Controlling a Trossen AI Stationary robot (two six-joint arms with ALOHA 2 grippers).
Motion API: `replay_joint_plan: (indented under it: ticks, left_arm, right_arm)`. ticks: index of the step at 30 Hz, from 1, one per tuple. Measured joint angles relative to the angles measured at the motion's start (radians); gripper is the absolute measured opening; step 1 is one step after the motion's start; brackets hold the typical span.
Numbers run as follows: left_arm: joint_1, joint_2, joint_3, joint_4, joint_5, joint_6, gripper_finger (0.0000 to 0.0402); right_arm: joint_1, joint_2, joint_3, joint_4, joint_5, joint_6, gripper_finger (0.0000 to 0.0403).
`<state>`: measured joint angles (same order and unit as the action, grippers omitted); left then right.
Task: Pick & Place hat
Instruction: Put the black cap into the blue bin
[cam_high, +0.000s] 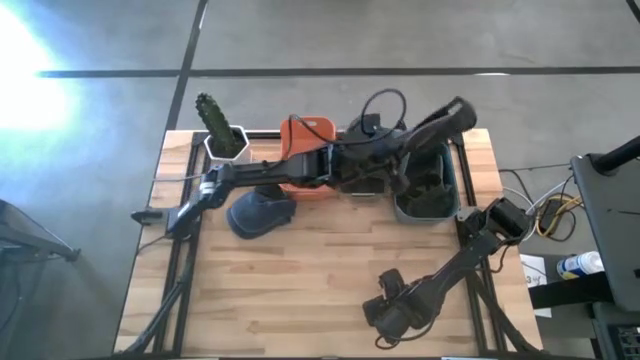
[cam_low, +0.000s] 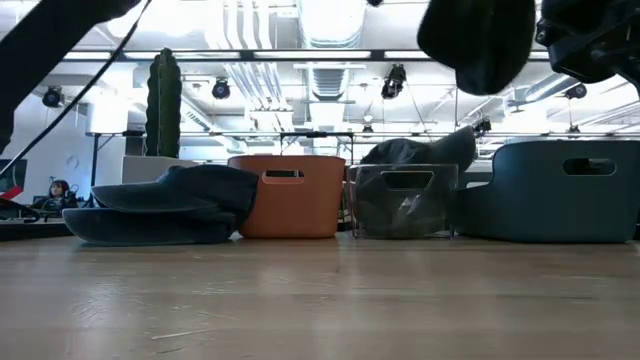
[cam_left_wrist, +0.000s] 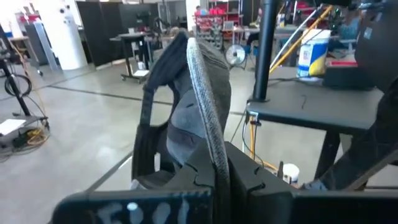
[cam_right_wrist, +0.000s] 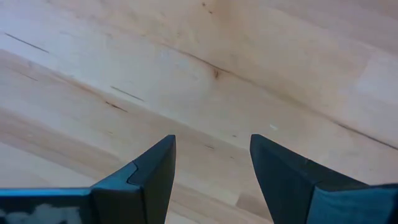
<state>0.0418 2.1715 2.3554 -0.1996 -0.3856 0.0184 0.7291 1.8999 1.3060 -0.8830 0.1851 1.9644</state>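
Left claw (cam_left_wrist: 214, 168) was clamped on a dark hat (cam_left_wrist: 186, 106), the brim edge pinched between my two fingers so the crown hung free to one side; held by the brim, I judged, because it is the only stiff, thin part that fits my grip. I had it raised well above the bench (cam_high: 330, 280), over the row of bins at the far edge; in the low view the hat (cam_low: 478, 45) hung high mostly above the dark teal bin, near the clear bin. That height looked deliberate: enough to clear the bin walls. Whether it was aimed at the clear bin or the teal one I could not tell. A second dark hat (cam_high: 262, 212) lay flat on the bench just beside the orange bin (cam_high: 305, 140), brim down, untouched. A potted cactus (cam_high: 220, 128) stood at the far left corner, out of the way. Right claw (cam_right_wrist: 211, 168) waited low over bare wood near the front right of the bench, fingers spread and holding nothing. Judgement: carry step in hand, release not yet made; the risk was the soft crown catching a rim on the way down.
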Motion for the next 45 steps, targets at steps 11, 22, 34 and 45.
replay_joint_plan:
  ticks: [11,22,34,45]
  left_arm:
    - [0.010,0.071,-0.236,0.136,0.003,-0.065,0.0008]
    - [0.007,0.156,-0.282,0.159,0.026,-0.156,0.0015]
    - [0.006,0.190,-0.283,0.192,0.212,-0.342,0.0024]
    - [0.007,0.183,-0.249,0.192,0.218,-0.361,0.0136]
  right_arm:
    - [0.007,0.000,-0.005,-0.005,0.016,0.000,0.0203]
    - [0.007,0.000,-0.005,0.000,0.019,-0.002,0.0203]
    - [0.007,0.000,-0.007,0.001,0.024,-0.006,0.0203]
    - [0.007,0.000,-0.007,0.006,0.026,-0.031,0.0203]
